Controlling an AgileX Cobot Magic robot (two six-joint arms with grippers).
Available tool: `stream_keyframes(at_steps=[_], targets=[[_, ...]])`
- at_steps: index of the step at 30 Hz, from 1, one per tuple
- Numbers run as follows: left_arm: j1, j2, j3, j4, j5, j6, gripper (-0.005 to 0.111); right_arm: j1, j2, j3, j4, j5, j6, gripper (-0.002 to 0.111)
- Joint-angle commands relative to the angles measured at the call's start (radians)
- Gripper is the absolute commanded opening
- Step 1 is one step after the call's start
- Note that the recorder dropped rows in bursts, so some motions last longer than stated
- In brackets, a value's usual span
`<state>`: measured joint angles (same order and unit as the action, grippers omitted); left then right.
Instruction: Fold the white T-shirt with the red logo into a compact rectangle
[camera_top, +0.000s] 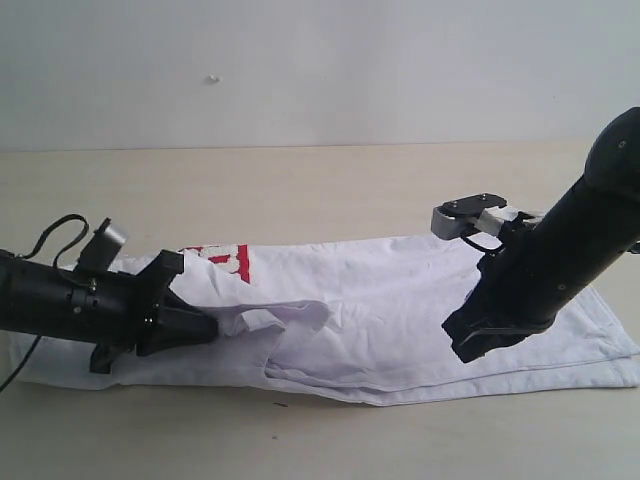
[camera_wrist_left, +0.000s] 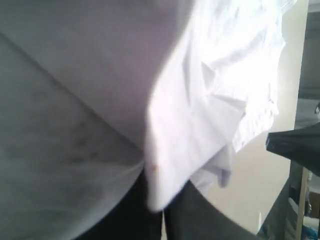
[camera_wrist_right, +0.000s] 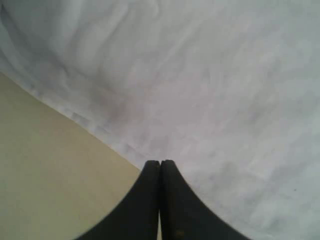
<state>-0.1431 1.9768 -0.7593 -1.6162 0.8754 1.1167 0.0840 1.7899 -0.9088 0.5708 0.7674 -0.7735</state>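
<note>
With left hand (camera_top: 208, 328) clamped on a raised fold of the white T-shirt (camera_top: 380, 290) lying across the desk (camera_top: 330, 190), and right hand (camera_top: 463, 344) pressed together over its 3 o'clock half, lift that fold up and back toward 11 o'clock without dragging.

Soft, even light fills the exterior view, and the wall (camera_top: 320, 60) and table (camera_top: 330, 190) are bright without glare. The white T-shirt (camera_top: 400, 300) stays just short of washed out. Faint grey shadows mark its folds, and a thin shadow lines its edge toward 6 o'clock. The whole frame is slightly soft. In the left wrist view the white T-shirt is heavily out of focus, partly blown to pure white, partly dim grey. The right wrist view is dull and bluish, and the right gripper (camera_wrist_right: 160, 164) is a featureless black shape.
</note>
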Motion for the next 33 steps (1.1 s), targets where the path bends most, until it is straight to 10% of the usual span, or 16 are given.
stream_keyframes(at_steps=[1,19,33], targets=[[-0.005,-0.057,-0.001,-0.057,-0.084,0.005,0.000,-0.002,-0.010,-0.005,0.004,-0.003,-0.009,0.000],[-0.005,-0.071,-0.232,-0.073,-0.161,0.005,0.000,-0.002,-0.010,-0.005,0.004,-0.003,-0.009,0.000],[-0.129,-0.255,-0.264,0.873,-0.148,0.212,0.009,-0.002,-0.010,-0.005,0.006,-0.020,-0.007,0.000]])
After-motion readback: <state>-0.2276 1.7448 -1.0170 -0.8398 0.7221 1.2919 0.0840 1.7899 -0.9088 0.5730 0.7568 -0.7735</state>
